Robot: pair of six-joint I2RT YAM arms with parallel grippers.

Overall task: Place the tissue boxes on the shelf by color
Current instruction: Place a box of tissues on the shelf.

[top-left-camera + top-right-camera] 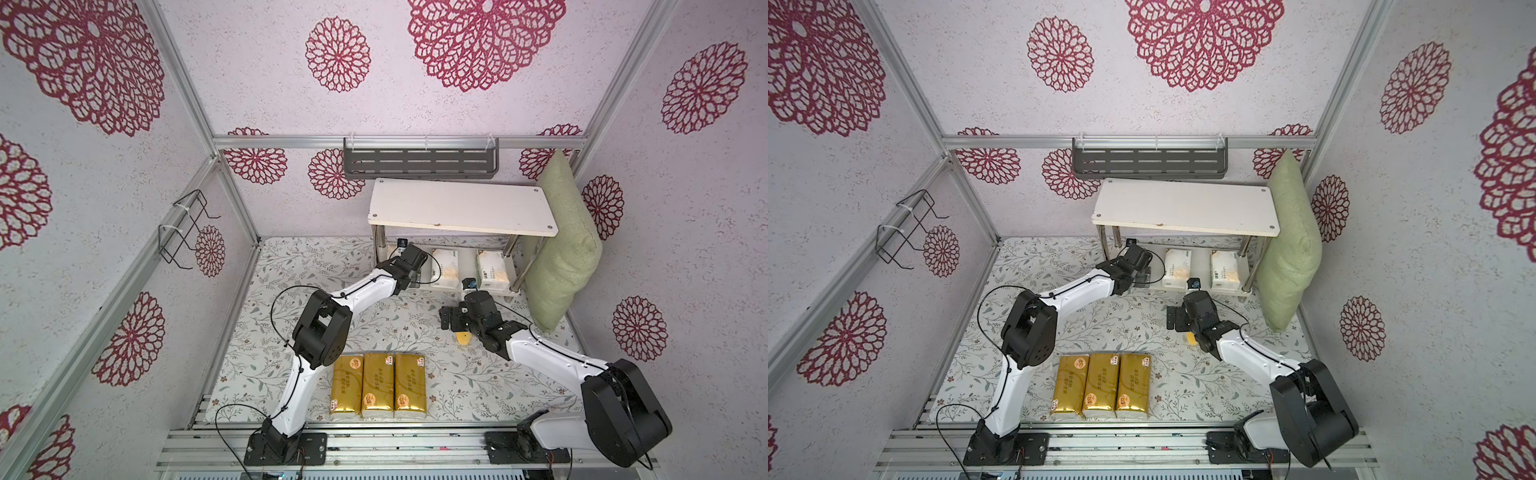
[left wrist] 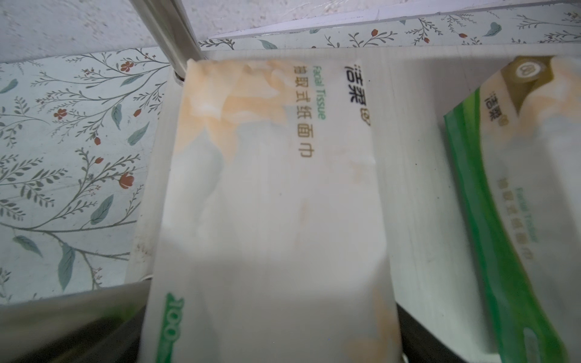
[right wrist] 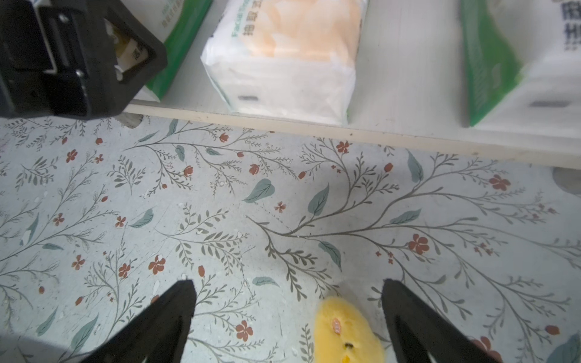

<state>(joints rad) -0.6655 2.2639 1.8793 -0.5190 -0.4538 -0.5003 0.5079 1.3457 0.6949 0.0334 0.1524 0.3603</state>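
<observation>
Left gripper (image 1: 417, 277) is held under the top of the shelf (image 1: 457, 208), with its jaws set on either side of a white pack (image 2: 267, 188). Whether that pack is squeezed or let loose cannot be told. It is laid at the left end of the lower board (image 3: 408, 78), likely so that the white ones are kept together on one level. Its long side is run from front edge to back edge, a short end turned to the front, like the middle pack (image 1: 444, 270) and the right pack (image 1: 492, 270), with gaps left between. Right gripper (image 3: 287, 284) is held wide open and empty above the table (image 1: 395, 332), out of the way. Three gold packs (image 1: 378, 384) are lined up touching near the table's front edge, long sides front to back; the shelf's top is likely meant for them.
</observation>
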